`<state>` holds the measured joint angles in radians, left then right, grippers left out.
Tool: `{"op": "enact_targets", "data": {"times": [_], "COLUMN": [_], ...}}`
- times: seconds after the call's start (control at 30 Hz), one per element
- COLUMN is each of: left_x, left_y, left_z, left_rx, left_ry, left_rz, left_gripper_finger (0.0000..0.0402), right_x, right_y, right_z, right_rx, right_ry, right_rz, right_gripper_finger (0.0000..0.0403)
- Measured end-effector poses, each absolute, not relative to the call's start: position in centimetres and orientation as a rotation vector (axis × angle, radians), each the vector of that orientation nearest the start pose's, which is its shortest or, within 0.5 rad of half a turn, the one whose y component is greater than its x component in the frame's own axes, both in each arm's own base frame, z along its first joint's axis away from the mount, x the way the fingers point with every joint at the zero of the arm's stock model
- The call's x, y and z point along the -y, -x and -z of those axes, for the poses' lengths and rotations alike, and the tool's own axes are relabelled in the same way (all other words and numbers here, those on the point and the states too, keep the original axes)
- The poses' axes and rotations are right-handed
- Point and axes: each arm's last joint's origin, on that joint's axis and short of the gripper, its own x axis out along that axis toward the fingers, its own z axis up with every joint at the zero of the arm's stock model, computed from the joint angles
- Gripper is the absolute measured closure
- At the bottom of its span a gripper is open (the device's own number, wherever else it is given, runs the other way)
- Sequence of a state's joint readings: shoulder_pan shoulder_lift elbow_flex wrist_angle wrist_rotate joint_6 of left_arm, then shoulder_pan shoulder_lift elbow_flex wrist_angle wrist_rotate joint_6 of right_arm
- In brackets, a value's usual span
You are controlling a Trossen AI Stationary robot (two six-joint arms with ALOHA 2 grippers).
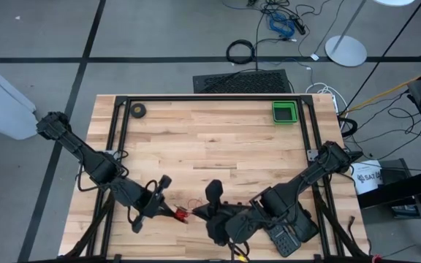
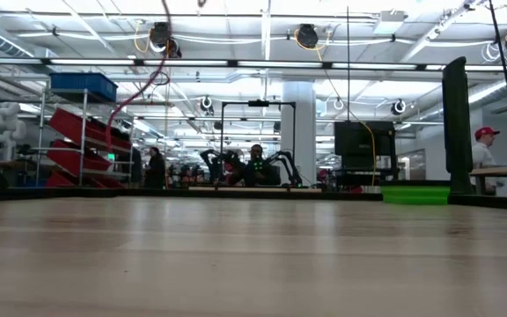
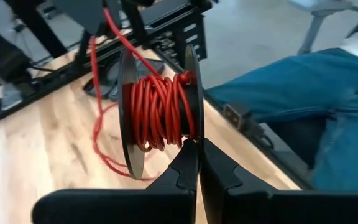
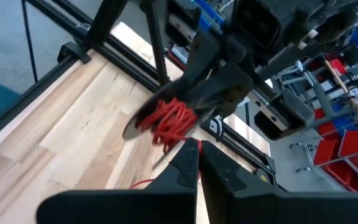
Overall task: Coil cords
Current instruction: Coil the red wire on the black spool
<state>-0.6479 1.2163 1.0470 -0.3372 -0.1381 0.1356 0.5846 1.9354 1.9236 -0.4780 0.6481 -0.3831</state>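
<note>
The cords are a thin red wire [image 3: 160, 106] wound on a small dark spool [image 3: 129, 112] with two disc flanges. The spool is held above the wood table near its front edge, and shows as a red spot [image 1: 181, 213] in the high view. My left gripper [image 3: 196, 144] [image 1: 170, 210] is shut on the spool. My right gripper [image 4: 194, 146] [image 1: 198, 214] faces it from the table's right, shut on a loose stretch of the wire. A slack loop [image 3: 97, 134] hangs toward the table. The low view shows only a strand of wire [image 2: 143, 84]. My left gripper pinches the rim of one spool flange [image 3: 193, 132] between its two fingers, which slant slightly downward from the table's left. The spool is lifted clear of the table with its flanges upright. My right gripper pinches the red wire [image 4: 193, 142] at its fingertips, close to the spool [image 4: 166, 121]. The wire runs from the fingers to the winding; the rest hangs slack.
A green tray [image 1: 284, 112] stands at the table's far right and a small dark tape roll [image 1: 138, 110] at the far left. A black cable loop [image 1: 240, 51] lies on the floor beyond. A person in blue jeans [image 3: 303, 93] is beside the table's near edge.
</note>
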Motion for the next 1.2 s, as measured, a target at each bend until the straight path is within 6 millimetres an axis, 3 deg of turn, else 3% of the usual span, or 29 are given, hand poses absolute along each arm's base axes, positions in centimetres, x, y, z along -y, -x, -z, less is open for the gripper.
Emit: {"op": "enact_targets", "data": {"times": [0.5, 0.93, 1.2], "left_x": [16.4, 15.9, 15.8], "left_y": [-23.1, -23.8, -23.7], "left_z": [-30.9, -31.0, -30.8], "left_rx": [-0.448, -0.422, -0.442], "left_ry": [-0.329, -0.296, -0.303], "left_rz": [0.616, 0.654, 0.643], "left_gripper_finger": [0.0395, 0.0396, 0.0396], "right_x": [-22.6, -22.2, -23.2], "right_y": [-37.7, -37.8, -36.8], "right_z": [-36.4, -36.7, -35.9], "right_rx": [-0.421, -0.416, -0.473], "right_ry": [0.669, 0.673, 0.495], "right_rz": [-0.015, 0.099, 0.034], "right_gripper_finger": [0.0402, 0.0333, 0.0323]}}
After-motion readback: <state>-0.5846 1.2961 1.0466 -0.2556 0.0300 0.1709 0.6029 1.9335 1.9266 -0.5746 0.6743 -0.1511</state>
